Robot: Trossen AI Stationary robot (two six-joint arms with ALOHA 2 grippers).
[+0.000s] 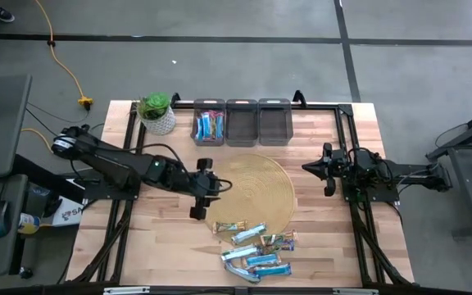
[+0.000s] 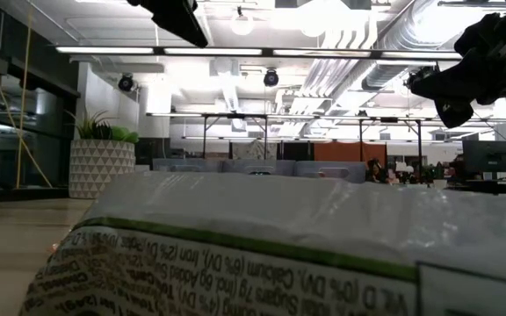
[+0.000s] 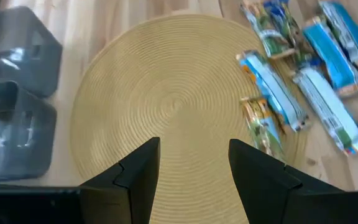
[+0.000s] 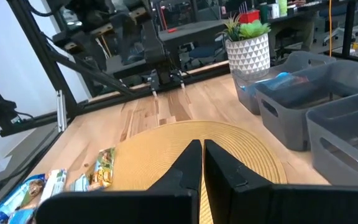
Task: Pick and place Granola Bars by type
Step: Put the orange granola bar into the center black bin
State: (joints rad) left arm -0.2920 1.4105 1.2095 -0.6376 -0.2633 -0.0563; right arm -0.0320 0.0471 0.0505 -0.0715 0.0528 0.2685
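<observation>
From my seat the pale planked wooden worktop (image 1: 326, 246) looks matt; the round tan woven mat (image 3: 179, 106) is ribbed in coils. The small foil-wrapped granola bars (image 1: 256, 250) gleam — glossy, crinkled. Three dark grey plastic bins (image 1: 242, 123) look smooth, slightly translucent.

**Granola bars: a loose pile on the counter, a few already binned**

Most Granola Bars (image 1: 256, 248) lie flat in a scattered heap at the counter's near edge, just off the round woven mat (image 1: 256, 190), some overlapping. Wrappers are blue-and-white and greenish-gold; one gold bar (image 3: 263, 127) rests on the mat's rim. Several blue and red bars (image 1: 209, 125) sit in the leftmost grey bin (image 1: 209, 105)
</observation>
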